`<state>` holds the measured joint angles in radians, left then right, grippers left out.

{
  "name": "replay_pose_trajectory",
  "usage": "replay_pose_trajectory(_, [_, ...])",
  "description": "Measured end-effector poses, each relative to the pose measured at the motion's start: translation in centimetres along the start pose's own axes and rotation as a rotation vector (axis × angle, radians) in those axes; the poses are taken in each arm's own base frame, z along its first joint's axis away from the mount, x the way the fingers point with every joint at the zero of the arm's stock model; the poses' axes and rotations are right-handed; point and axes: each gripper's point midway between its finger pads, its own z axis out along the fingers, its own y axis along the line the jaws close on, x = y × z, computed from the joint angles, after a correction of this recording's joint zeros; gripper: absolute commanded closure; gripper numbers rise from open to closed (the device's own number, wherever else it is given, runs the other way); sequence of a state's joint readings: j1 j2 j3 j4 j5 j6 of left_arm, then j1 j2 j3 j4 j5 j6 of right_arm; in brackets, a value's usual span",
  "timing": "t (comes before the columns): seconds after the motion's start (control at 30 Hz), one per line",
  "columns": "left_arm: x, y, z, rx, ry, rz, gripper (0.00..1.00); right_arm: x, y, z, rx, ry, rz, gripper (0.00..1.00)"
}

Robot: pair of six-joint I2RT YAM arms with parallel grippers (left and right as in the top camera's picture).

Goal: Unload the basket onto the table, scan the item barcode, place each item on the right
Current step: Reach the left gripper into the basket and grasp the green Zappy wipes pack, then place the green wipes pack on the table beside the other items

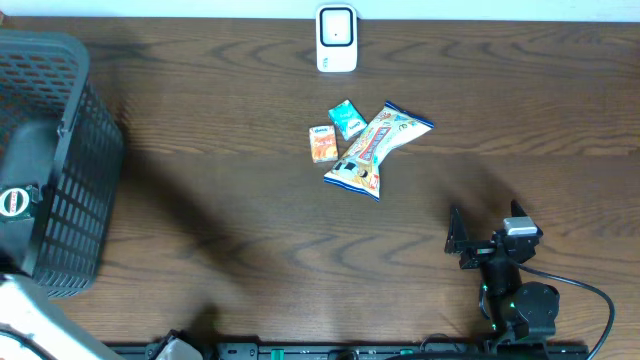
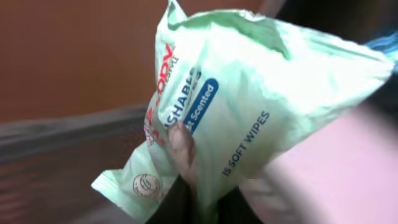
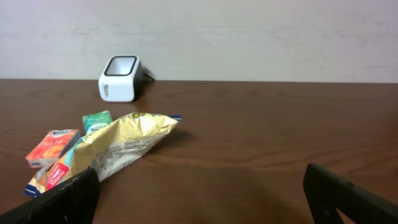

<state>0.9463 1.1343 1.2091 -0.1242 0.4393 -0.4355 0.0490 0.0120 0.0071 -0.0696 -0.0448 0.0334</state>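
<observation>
Left pincer (image 2: 189, 194) clamped shut on green wipes pack (image 2: 249, 106), held up; pack not seen from overhead. Right pincer (image 3: 202, 190) wide open, empty, near right. Scanner (image 1: 337, 38) far centre of the surface (image 1: 220, 230). Likely grab done; presenting the barcode and scanning left.

Passable over bare table (image 1: 230, 190) between basket (image 1: 80, 160) at left edge and cluster of 3 packets (image 1: 377, 150) mid-table. Blocked mid-table by that cluster, lying apart from scanner (image 1: 337, 38) at far edge.
</observation>
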Motion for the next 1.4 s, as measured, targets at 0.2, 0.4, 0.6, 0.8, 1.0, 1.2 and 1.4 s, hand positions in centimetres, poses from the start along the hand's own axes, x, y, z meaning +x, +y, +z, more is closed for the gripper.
replay_pose_trajectory(0.2, [5.7,-13.8,-1.3,0.420,0.249,-0.274,0.93,0.0,0.0,0.0,0.000,0.000,0.000,0.01])
replay_pose_trajectory(0.4, [15.4,-24.4,-5.0,0.693,0.536,-0.151,0.93,0.0,0.0,0.0,0.000,0.000,0.000,0.01])
replay_pose_trajectory(0.6, [27.3,-26.4,-5.6,0.611,0.748,0.084,0.93,0.0,0.0,0.0,0.000,0.000,0.000,0.01])
replay_pose_trajectory(0.8, [39.6,-23.7,-3.7,0.406,0.922,0.292,0.92,0.0,0.0,0.0,0.000,0.000,0.000,0.01])
replay_pose_trajectory(1.0, [47.3,-20.7,-3.1,0.302,1.040,0.414,0.52,0.0,0.0,0.0,0.000,0.000,0.000,0.01])
replay_pose_trajectory(1.2, [48.0,-20.5,-3.1,0.302,1.044,0.443,0.32,0.0,0.0,0.0,0.000,0.000,0.000,0.01])
replay_pose_trajectory(1.4, [40.3,-22.5,-2.3,0.424,0.848,0.539,0.26,0.0,0.0,0.0,0.000,0.000,0.000,0.01])
